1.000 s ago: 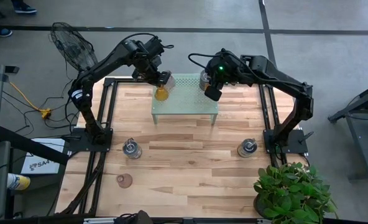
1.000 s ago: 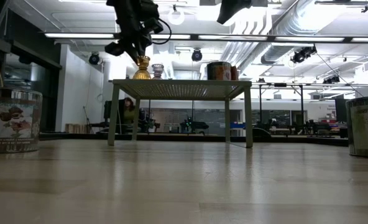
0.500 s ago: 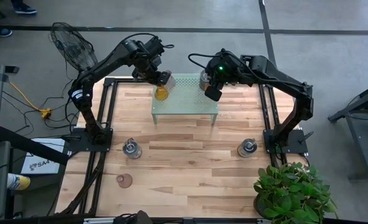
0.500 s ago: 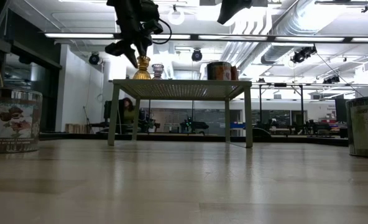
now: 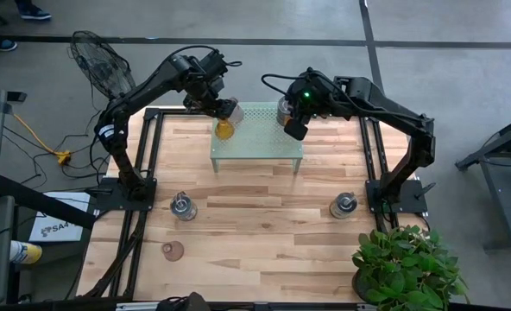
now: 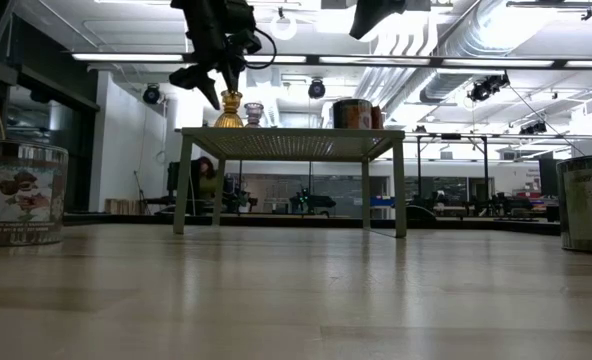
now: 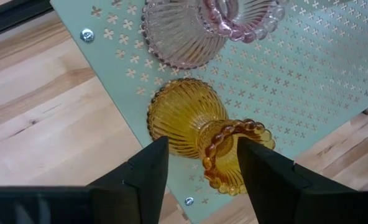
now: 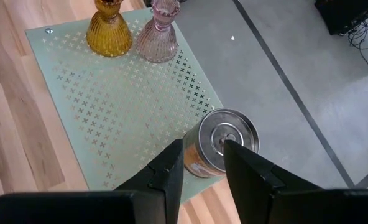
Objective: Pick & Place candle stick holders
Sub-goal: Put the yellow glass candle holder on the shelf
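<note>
Now my left jaws (image 7: 196, 165) stand spread either side of the amber holder (image 7: 193, 127), upright on the green stand's (image 5: 255, 138) left edge beside the pink holder (image 7: 193, 28): placing step, I judge. Next: lift clear w/o tipping it. Right jaws (image 8: 202, 165) hover apart over the silvery can-like holder (image 8: 221, 143) at the stand's far-right corner.

Your arms (image 5: 143, 91) are black and jointed, with looping cables, flat angular fingers (image 7: 143, 171) and a green light (image 5: 306, 95).

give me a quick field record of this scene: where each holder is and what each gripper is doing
stand: pale green perforated stand at the table's far side
on stand: amber holder, pink holder, metal holder with orange side
on table: two silvery holders, one pinkish holder
left gripper: fingers open around the amber holder's stem, not touching
right gripper: fingers apart near the metal holder, not gripping it
</note>
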{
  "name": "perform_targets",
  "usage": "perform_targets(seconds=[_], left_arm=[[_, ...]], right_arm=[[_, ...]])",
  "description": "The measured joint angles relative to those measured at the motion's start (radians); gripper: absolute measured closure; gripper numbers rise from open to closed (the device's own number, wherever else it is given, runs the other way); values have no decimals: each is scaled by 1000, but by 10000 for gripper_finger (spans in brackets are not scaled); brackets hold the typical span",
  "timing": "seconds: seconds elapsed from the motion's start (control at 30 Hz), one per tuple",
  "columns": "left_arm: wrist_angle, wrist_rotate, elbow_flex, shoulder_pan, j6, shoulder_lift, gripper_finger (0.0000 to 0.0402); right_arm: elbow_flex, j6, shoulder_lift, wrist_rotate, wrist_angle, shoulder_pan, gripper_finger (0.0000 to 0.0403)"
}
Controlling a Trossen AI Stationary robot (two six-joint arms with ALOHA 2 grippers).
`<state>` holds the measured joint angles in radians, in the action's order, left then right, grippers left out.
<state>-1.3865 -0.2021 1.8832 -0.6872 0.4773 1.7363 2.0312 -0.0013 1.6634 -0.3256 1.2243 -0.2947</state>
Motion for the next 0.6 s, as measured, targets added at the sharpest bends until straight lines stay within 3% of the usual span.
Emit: perform_targets(seconds=[0.6], left_arm=[[0, -16, 1, 0, -60, 0, 215]], right_arm=[[0, 70, 0, -8, 37, 0, 292]])
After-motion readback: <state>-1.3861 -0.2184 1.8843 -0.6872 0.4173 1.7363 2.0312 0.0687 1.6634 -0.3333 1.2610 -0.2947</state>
